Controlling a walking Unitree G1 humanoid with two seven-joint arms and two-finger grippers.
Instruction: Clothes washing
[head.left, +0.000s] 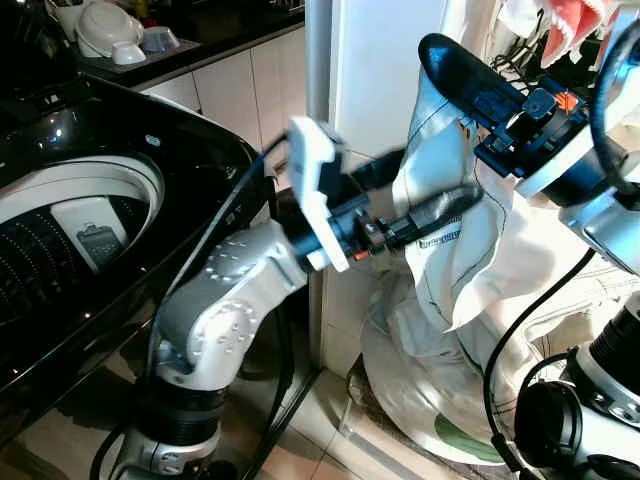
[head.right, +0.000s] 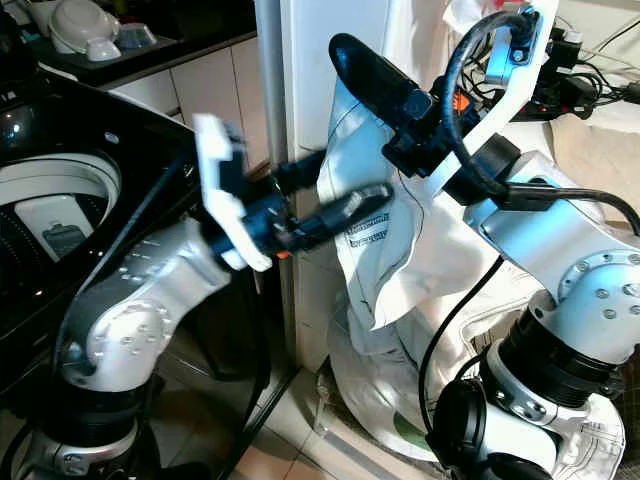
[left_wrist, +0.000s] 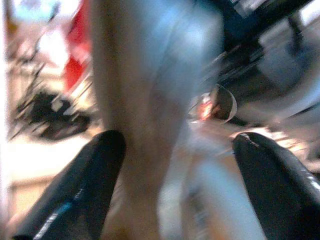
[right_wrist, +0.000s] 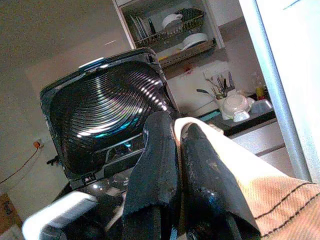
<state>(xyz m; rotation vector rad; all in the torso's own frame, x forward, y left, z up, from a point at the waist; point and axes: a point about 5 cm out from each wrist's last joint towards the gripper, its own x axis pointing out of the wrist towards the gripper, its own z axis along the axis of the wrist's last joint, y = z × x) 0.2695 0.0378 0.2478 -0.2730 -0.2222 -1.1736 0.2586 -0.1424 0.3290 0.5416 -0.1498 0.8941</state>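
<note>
Beside the washing machine (head.left: 120, 230), whose black body and open top sit at my left, I hold a pale cream garment (head.right: 400, 240) up in front of a white panel (head.left: 375, 70). My right gripper (right_wrist: 176, 145) has its two black fingers pressed together on the top edge of the garment, pinching the cloth between them; in the right wrist view the cream fabric with dark stitching runs out from between the fingers. Below that grip the garment hangs down, with a small printed label partway down its front. Its lower part reaches a heap of similar pale cloth (head.left: 430, 400) on the floor.

My left gripper (left_wrist: 175, 150) reaches across from the left at mid-height toward the hanging garment. Its two black fingers are spread apart, and the blurred left wrist view shows pale cloth lying in the gap between them. From the head views one finger lies across the front of the cloth and the other disappears behind its edge.

Inside the washer, the ribbed drum (head.left: 60, 240) is visible through the opening. At the far left, white dishes (head.left: 110, 30) rest on a dark counter. Behind the raised washer lid (right_wrist: 110, 110), the right wrist view shows a dish rack (right_wrist: 180, 30) on a shelf.
</note>
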